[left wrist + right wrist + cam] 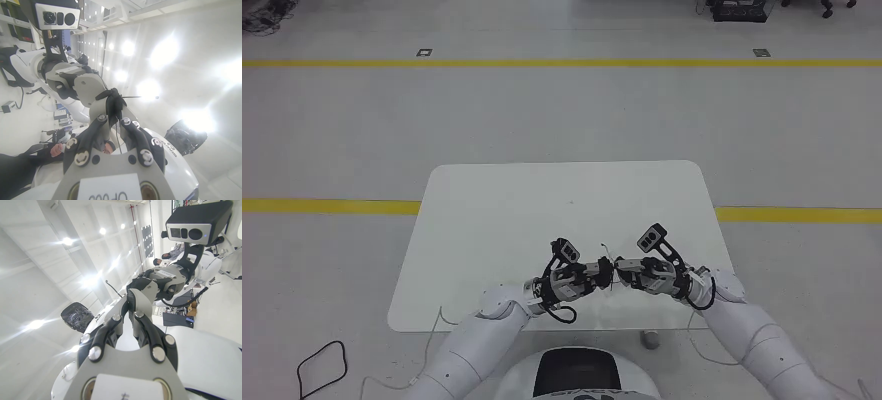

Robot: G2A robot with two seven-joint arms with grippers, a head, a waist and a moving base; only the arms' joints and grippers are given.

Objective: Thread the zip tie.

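Left gripper: nearest item in the left wrist view, black pads clenched on the zip tie, a thin black strap. One end of the strap juts sideways past the tips; another length trails back between the finger links toward the wrist. Right gripper: pads pressed together, grasping the same strap, which leaves the tips as a short curved tail. Both grippers tilt upward, with ceiling lights behind them. From above, the two stand tip to tip with tips meeting, wrists angled outward, and the strap's loose end rises as a fine line just beyond the meeting point. Position: over the white table, near its front edge and somewhat right of its middle. They are well apart from the far edge and the left edge, with the right edge closer. Table: rounded corners, front edge just ahead of the robot's arms. Surroundings: pale floor on all sides of the table, with one yellow floor line level with the far part of the table and a second farther off. Black cable: looped on the floor near the table's front left corner, apart from it.
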